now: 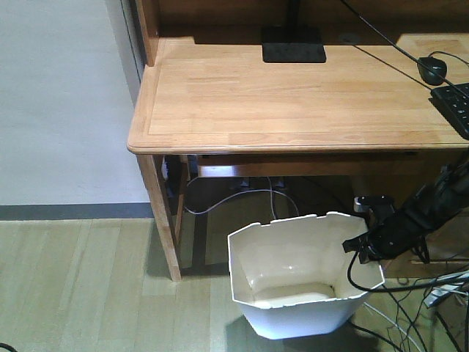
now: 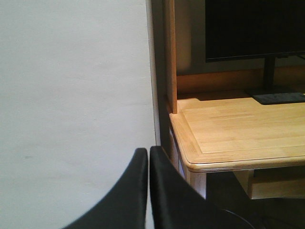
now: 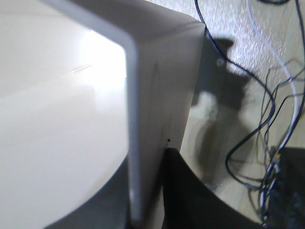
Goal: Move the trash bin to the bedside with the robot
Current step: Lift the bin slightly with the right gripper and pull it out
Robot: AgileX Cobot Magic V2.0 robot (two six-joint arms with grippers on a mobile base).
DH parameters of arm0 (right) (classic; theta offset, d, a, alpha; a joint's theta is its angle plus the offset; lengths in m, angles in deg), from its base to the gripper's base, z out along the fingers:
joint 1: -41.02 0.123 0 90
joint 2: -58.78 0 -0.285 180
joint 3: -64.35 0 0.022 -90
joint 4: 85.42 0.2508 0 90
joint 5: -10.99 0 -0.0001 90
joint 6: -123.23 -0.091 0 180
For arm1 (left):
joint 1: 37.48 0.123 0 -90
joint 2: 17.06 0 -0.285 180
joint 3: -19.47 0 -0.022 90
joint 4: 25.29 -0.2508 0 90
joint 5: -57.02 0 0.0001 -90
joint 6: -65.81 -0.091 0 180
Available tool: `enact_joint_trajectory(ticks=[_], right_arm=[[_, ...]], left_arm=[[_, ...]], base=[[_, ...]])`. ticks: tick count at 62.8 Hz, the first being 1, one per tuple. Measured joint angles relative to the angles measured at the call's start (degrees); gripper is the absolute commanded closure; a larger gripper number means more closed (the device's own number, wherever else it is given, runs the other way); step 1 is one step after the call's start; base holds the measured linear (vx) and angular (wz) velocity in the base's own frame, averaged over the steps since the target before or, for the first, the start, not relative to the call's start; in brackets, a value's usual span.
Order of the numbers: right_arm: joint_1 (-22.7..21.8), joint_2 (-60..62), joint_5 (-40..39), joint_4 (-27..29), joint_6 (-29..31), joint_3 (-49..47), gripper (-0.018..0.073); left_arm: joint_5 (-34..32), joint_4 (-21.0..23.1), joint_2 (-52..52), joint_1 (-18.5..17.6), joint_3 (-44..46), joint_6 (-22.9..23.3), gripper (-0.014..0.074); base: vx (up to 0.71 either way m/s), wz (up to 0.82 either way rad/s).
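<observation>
The white trash bin (image 1: 293, 312) is held up above the wooden floor just in front of the desk, its cream inside showing. My right gripper (image 1: 360, 248) is shut on the bin's right wall at the rim. In the right wrist view the thin wall of the trash bin (image 3: 71, 119) runs between the two black fingers of the right gripper (image 3: 150, 160), one inside and one outside. Held up beside the desk corner, my left gripper (image 2: 148, 151) is shut with nothing in it and faces a pale wall. The bedside is out of view.
A light wooden desk (image 1: 293, 95) fills the back, its front left leg (image 1: 161, 213) beside the bin. On it are a monitor base (image 1: 293, 45), mouse (image 1: 432, 70) and keyboard (image 1: 458, 106). Loose cables (image 1: 425, 312) lie on the floor at right. A pale wall (image 1: 58, 95) is at left.
</observation>
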Motion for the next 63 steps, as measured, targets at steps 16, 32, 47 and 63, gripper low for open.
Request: enact_joint_trajectory(ticks=[16,32,47,63], right_arm=[[-0.06,10.74,1.99,10.42,15.91,7.88,0.0568],[-0.05,17.65,10.78,20.88,28.37,13.21,0.0564],[0.01,19.97,19.7,22.77,29.33,13.71,0.0564],[0.01,20.01,19.06,22.59,29.47,13.71,0.0564]], left_arm=[[0.0,0.0,0.0,0.0,0.0,0.0,0.0603],[0.0,0.0,0.0,0.0,0.0,0.0,0.0603],[0.0,0.0,0.0,0.0,0.0,0.0,0.0603],[0.0,0.0,0.0,0.0,0.0,0.0,0.0603]], base=[[0.0,0.0],[0.0,0.0],[0.0,0.0],[0.0,0.0]])
